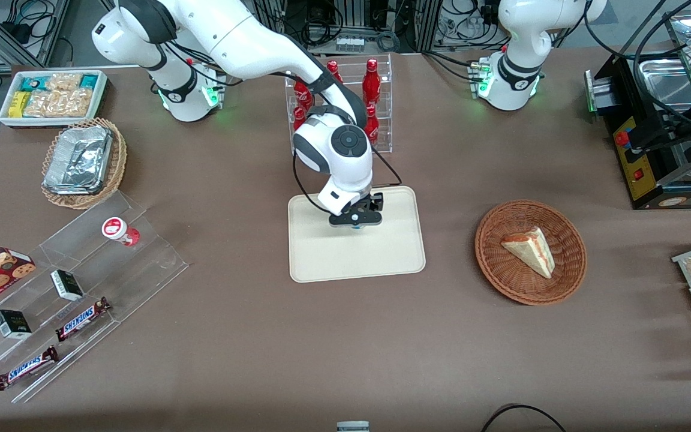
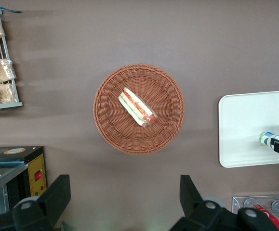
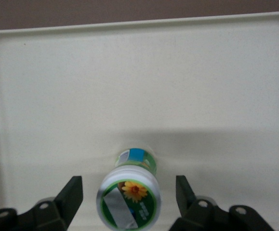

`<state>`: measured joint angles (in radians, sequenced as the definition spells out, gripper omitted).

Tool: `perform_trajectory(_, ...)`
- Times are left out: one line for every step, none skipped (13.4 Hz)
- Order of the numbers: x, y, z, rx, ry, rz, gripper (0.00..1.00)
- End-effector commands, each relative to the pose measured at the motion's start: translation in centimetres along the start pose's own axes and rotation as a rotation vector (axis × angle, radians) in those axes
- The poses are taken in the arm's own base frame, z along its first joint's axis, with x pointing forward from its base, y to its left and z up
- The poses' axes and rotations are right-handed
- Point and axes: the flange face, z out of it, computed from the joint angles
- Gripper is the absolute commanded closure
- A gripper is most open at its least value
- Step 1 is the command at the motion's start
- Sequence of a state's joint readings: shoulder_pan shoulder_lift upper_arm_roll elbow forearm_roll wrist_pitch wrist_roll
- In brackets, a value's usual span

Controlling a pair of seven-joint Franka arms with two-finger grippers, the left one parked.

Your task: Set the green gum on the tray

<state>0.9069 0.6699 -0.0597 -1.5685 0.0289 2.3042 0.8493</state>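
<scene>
Over the middle of the tray (image 1: 321,264) we found the claw (image 1: 355,221) hanging low, pointed straight down. In the wrist view its fingers (image 3: 71,196) stood spread, one on each side of the green gum (image 3: 129,195), with bare tray showing between each pad and the lid. So the claw was released and gripped nothing. The bottle stood upright on the tray floor, lid up, its green round mark facing the camera. We judged that the placing was done: the gum rested on its own base, and the fingers were parted wide enough to lift away without dragging it.

The spot seemed sensible to us. The gum sat well inside the low rim, somewhat toward the tray's edge away from the front camera, so a small knock would not send it over the side. Cream surface lay open all round it, and nothing else stood on the tray.

Farther out, the rack of red bottles (image 1: 369,96) stood on the table (image 1: 261,360) farther from the front camera than the tray, close under the arm's elbow. We thought a straight rise was the safest way out. The wicker basket (image 1: 573,264) with its sandwich (image 1: 530,251) lay toward the parked arm's end, well apart. The red-lidded bottle (image 1: 119,230) sat on the clear stepped stand toward the working arm's end.
</scene>
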Motion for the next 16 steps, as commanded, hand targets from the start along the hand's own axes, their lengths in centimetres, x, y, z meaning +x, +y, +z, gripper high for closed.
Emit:
perform_trajectory(0.8, 0.3, -3.1, 0.03, 0.012, 0.029, 0.0)
perform_trajectory(1.1, 0.8, -5.0, 0.04, 0.022, 0.035, 0.0)
perform_trajectory(1.5, 2.3, -6.5, 0.032, 0.013, 0.042, 0.0)
perform_trajectory(2.1, 4.0, -8.6, 0.02, 0.001, 0.065, 0.0)
perform_trajectory(2.4, 5.4, -10.8, 0.016, -0.004, 0.061, 0.0)
perform_trajectory(2.8, 7.6, -13.2, 0.007, -0.015, 0.037, 0.0)
perform_trajectory(3.0, 9.8, -15.6, 0.006, -0.021, 0.012, 0.0)
perform_trajectory(3.2, 12.1, -18.4, 0.004, -0.029, 0.01, 0.0)
perform_trajectory(3.9, 14.7, -21.0, 0.005, -0.034, 0.023, 0.0)
perform_trajectory(4.2, 17.1, -23.5, 0.0, -0.046, 0.015, 0.0)
perform_trajectory(4.4, 19.3, -25.7, -0.002, -0.053, 0.003, 0.0)
perform_trajectory(4.9, 22.4, -27.9, -0.005, -0.064, -0.002, 0.0)
perform_trajectory(4.9, 24.5, -29.8, -0.005, -0.073, -0.021, 0.0)
perform_trajectory(5.0, 27.1, -31.5, -0.005, -0.08, -0.029, 0.0)
perform_trajectory(5.3, 29.5, -32.9, -0.004, -0.085, -0.027, 0.0)
perform_trajectory(5.6, 32.2, -33.9, -0.009, -0.1, -0.038, 0.0)
